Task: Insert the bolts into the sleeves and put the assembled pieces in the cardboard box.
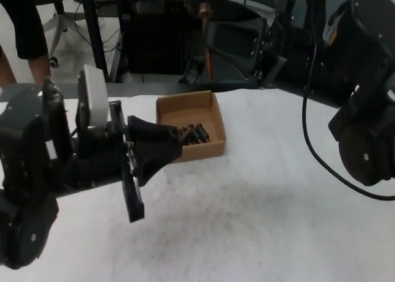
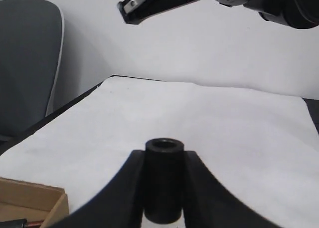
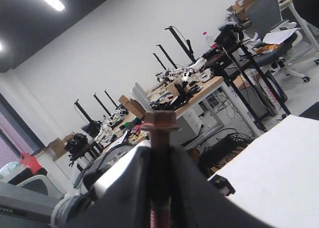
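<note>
Sleeve [image 2: 164, 188] pinched in left end effector [image 2: 164, 160] | bolt [image 3: 160, 122] pinched in right end effector [image 3: 159, 155]

Black sleeve [image 2: 164, 180], copper bolt [image 3: 159, 138], brown box [image 1: 176, 109]

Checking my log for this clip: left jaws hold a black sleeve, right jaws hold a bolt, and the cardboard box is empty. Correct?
One error: the cardboard box is not empty. The high view shows several dark pieces lying in it. The sleeve and bolt are held as you say.
</note>
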Tool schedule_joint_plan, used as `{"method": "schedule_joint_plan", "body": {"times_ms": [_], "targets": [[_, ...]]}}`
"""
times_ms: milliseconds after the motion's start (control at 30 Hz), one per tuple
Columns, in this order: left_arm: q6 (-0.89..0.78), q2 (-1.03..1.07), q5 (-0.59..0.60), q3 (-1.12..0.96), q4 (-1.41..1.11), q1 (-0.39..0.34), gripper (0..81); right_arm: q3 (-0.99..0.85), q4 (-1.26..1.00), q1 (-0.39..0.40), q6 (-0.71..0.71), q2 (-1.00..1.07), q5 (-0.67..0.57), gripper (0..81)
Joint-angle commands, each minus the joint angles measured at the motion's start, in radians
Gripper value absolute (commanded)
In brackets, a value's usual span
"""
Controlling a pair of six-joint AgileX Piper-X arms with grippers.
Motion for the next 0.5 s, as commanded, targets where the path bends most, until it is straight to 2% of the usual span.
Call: {"method": "schedule_joint_plan", "body": {"times_ms": [0, 467], "targets": [[0.001, -0.003, -0.016, -0.003, -0.054, -0.036, 0.3, -0.002, 0.025, 0.003, -0.035, 0.009, -0.003, 0.8], [-0.224, -0.003, -0.045, -0.003, -0.277, -0.057, 0.3, -0.002, 0.024, 0.049, -0.082, 0.03, 0.067, 0.8]]}}
